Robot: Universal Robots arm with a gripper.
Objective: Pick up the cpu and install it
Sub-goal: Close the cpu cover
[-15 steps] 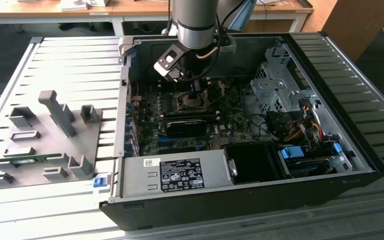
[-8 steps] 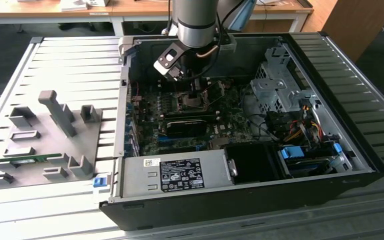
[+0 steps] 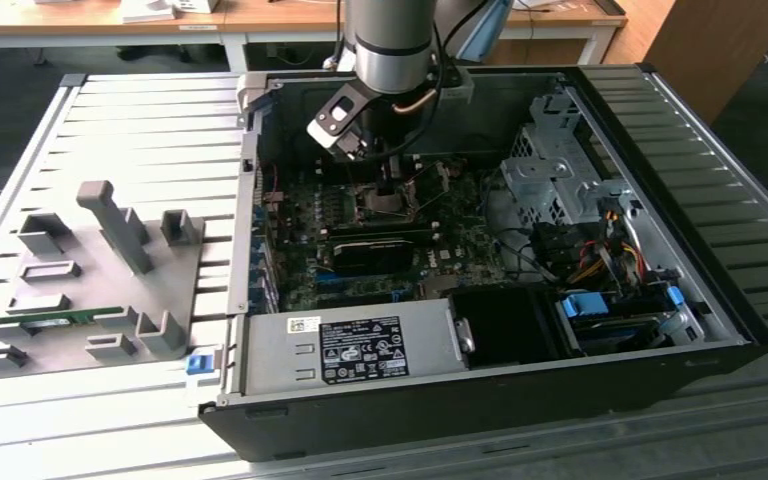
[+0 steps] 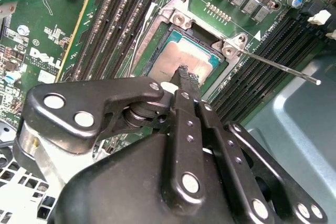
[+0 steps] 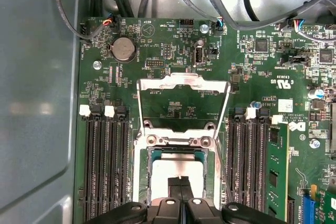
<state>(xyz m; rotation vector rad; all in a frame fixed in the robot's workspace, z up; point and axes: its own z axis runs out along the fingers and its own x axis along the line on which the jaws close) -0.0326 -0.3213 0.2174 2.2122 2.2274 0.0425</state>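
cpu (image 4: 170, 61) in socket (image 4: 157, 35), fingers (image 4: 186, 85) together above it; first wrist view: load plate (image 5: 184, 100) raised.

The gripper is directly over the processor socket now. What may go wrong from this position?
1. The gripper sits right at the cpu, which lies in the open socket. A push downward or sideways might tilt the chip and harm the socket.
2. The socket lever juts out beside the gripper and might be caught by it.
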